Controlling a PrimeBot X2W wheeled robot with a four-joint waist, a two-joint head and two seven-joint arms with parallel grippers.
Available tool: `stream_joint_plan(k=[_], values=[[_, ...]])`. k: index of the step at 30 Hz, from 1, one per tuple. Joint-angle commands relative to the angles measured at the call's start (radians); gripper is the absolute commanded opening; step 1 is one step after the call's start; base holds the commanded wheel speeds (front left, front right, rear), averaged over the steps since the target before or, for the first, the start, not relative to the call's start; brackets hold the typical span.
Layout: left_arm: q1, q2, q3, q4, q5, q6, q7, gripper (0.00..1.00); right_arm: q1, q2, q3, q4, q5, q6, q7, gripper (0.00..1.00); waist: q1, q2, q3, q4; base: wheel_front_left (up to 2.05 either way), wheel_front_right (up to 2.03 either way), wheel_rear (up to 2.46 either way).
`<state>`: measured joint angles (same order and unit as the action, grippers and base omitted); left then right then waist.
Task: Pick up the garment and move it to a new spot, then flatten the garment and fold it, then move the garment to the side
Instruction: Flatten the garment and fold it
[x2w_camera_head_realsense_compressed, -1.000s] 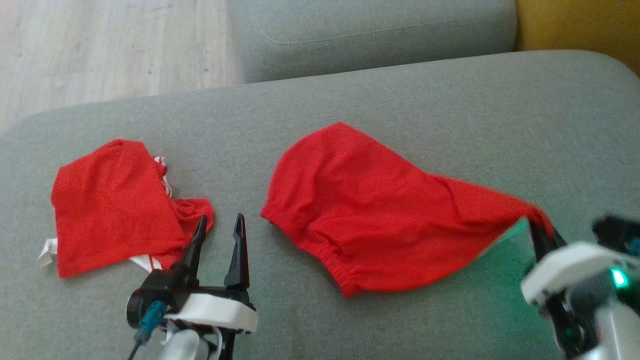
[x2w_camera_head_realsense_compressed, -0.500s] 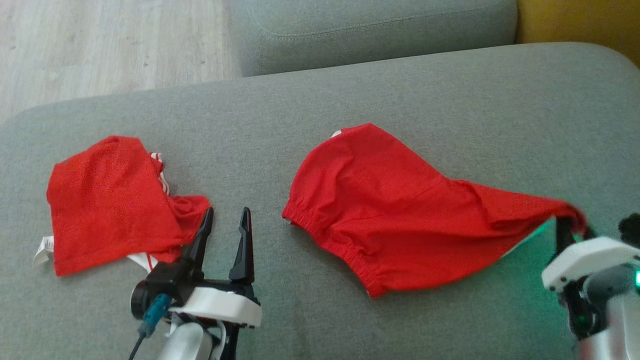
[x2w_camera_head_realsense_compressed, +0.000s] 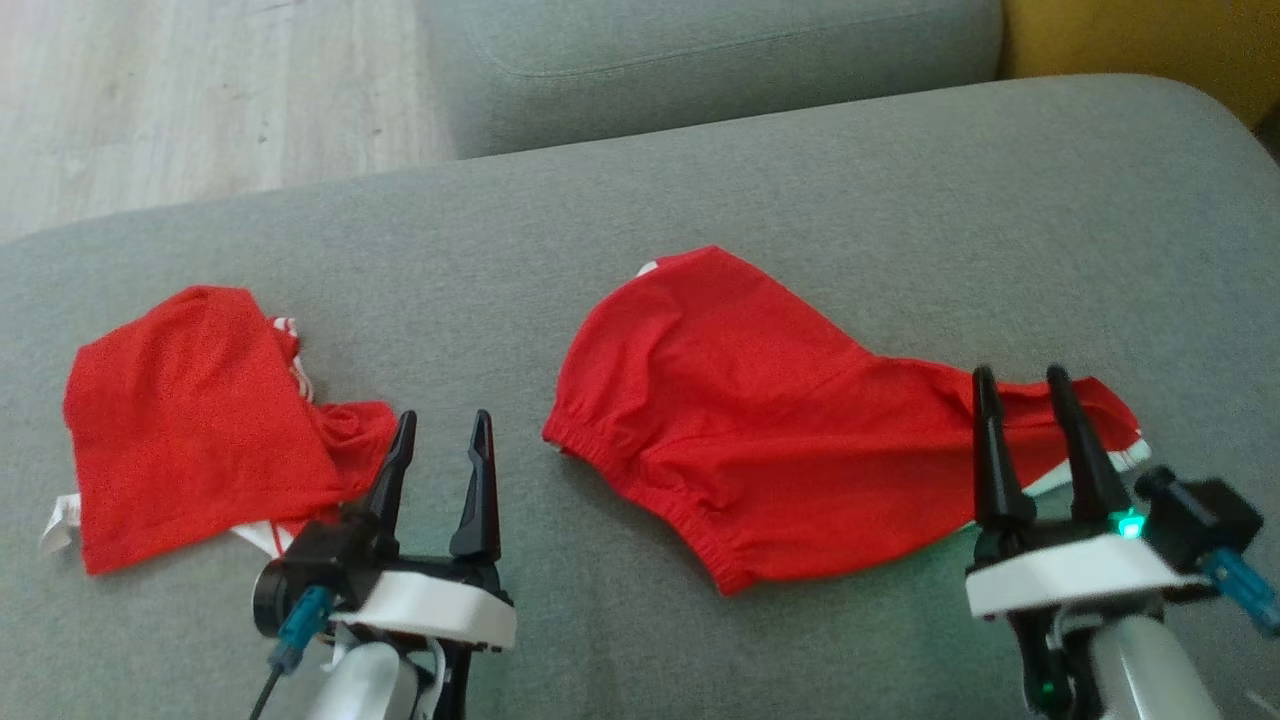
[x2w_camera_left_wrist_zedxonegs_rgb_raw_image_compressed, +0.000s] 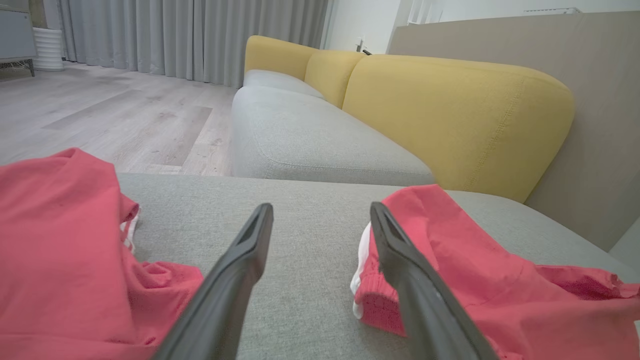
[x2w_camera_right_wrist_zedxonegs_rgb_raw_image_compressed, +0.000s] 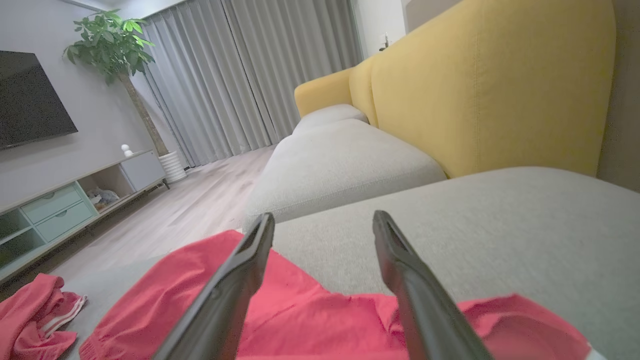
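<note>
The right corner of the red garment (x2w_camera_head_realsense_compressed: 760, 400), clamped and drawn taut toward the right a second ago, has been let go by the right tool (x2w_camera_head_realsense_compressed: 1020, 372). That tool's fingers (x2w_camera_head_realsense_compressed: 990, 440), pressed together before, are now spread apart and held upright against the garment's right end. That end, earlier pulled out to a raised point, has been laid slack on the sofa cushion (x2w_camera_head_realsense_compressed: 800, 180), and a white edge (x2w_camera_head_realsense_compressed: 1130, 455) has been exposed there. The gap to the other red garment (x2w_camera_head_realsense_compressed: 180, 420) has been widened by the pull.
</note>
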<state>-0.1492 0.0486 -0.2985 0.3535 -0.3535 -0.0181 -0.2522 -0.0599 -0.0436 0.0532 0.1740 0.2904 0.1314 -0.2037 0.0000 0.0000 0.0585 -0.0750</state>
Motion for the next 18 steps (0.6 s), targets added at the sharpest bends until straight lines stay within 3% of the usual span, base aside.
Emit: stream_joint_plan(k=[1,12,18], values=[[-0.047,0.002,0.032,-0.032,0.012,-0.001,-0.010,1.00,-0.019,-0.007,0.026,-0.035,0.007,-0.001,-0.014,1.00,0.0000,0.0000,0.003,-0.007,0.00,0.00,0.00],[-0.119,0.006,-0.008,0.002,0.070,-0.045,-0.005,1.00,-0.037,-0.007,0.000,-0.020,0.016,-0.001,-0.039,1.00,0.0000,0.0000,0.045,-0.054,0.00,0.00,0.00],[-0.242,0.030,-0.091,0.108,0.108,-0.078,0.156,1.00,-0.056,-0.007,0.016,-0.004,0.025,-0.001,-0.046,1.00,0.0000,0.0000,0.091,-0.089,0.00,0.00,0.00]])
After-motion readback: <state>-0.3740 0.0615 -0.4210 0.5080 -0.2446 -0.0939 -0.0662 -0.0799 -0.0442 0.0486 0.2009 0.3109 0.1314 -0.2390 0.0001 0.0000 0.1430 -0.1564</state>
